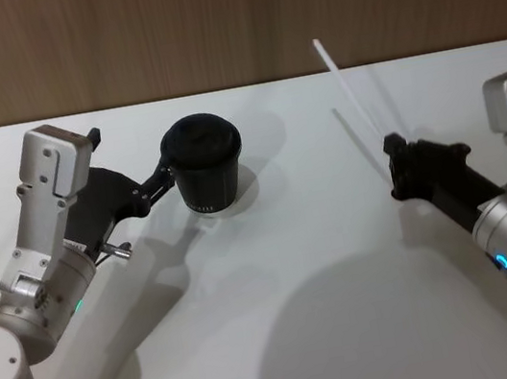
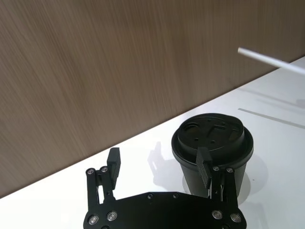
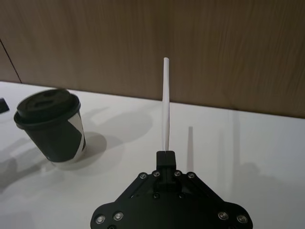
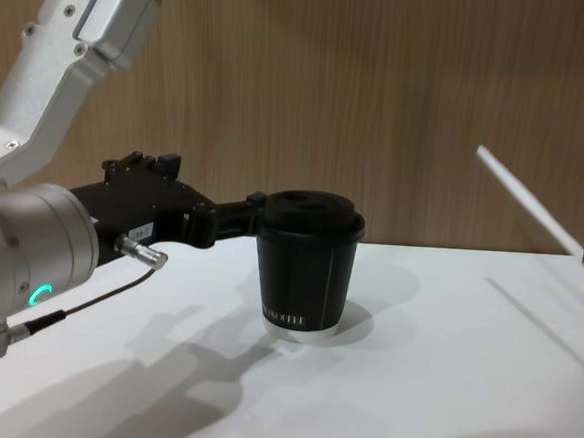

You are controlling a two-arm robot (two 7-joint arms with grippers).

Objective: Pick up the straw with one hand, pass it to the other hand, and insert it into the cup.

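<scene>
The white straw [image 1: 345,86] is pinched at its lower end by my right gripper [image 1: 391,149], which is shut on it at the table's right. It slants up and away from the gripper; the right wrist view shows the straw [image 3: 165,102] rising from the shut gripper [image 3: 165,153]. The black lidded cup [image 1: 203,162] stands upright at centre left. My left gripper [image 2: 159,161] is open beside the cup [image 2: 212,145], and one of its fingers [image 2: 205,166] rests at the cup's side. In the chest view the straw [image 4: 527,199] slants up and to the left.
The white table [image 1: 326,275] stretches open between the two arms. A wooden wall [image 1: 225,19] runs along its far edge. A thin dark cable with a metal plug [image 4: 141,254] hangs at my left wrist.
</scene>
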